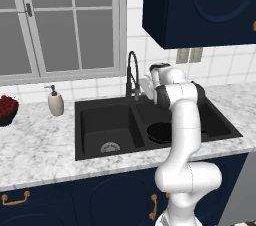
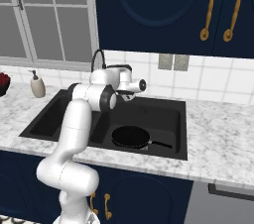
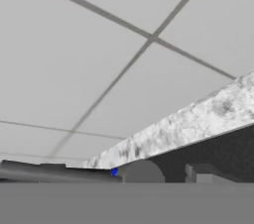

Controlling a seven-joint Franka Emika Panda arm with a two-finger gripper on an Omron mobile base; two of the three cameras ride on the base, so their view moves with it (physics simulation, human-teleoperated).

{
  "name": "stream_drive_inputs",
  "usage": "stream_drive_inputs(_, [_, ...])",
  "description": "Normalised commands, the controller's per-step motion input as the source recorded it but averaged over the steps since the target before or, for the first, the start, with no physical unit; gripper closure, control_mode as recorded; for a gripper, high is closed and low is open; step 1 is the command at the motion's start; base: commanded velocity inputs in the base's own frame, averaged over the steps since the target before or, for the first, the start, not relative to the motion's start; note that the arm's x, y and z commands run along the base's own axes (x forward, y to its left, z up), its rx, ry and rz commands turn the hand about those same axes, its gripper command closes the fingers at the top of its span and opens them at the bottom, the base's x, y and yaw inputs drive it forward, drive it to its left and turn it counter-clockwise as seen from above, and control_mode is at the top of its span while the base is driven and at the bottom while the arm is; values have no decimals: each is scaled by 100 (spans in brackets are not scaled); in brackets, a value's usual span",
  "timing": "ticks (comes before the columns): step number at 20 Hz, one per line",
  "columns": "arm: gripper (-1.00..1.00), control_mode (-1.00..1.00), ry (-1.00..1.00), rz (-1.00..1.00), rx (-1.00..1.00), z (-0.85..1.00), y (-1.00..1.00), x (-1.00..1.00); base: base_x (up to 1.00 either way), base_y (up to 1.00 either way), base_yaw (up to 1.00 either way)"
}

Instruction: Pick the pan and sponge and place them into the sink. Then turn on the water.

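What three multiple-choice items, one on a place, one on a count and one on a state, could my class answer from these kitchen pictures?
1. Where is the pan?
A. in the right basin of the sink
B. on the counter by the soap bottle
C. in the left basin

2. How many gold handles hang on the upper cabinet in the right base view?
A. none
B. two
C. four

3. Is water running from the faucet?
A. yes, a full stream
B. yes, a trickle
C. no

Key: 1 A, the pan lies right of the divider; 2 B, two handles show at the top right; 3 C, no water shows under the spout.
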Motion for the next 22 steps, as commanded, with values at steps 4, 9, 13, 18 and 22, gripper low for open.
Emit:
stream_drive_inputs(4, [100, -100, 2, 0, 0, -1, 0, 2, 0, 0, 0])
stream_drive_inputs(9, [100, -100, 0, 0, 2, -3, -1, 2, 0, 0, 0])
stream_drive_inputs(13, [100, -100, -1, 0, 16, -32, -1, 0, 0, 0, 0])
stream_drive_inputs(18, [100, -100, 5, -9, 22, -34, 0, 12, 0, 0, 0])
stream_drive_inputs(22, [100, -100, 22, -11, 18, -29, -1, 19, 0, 0, 0])
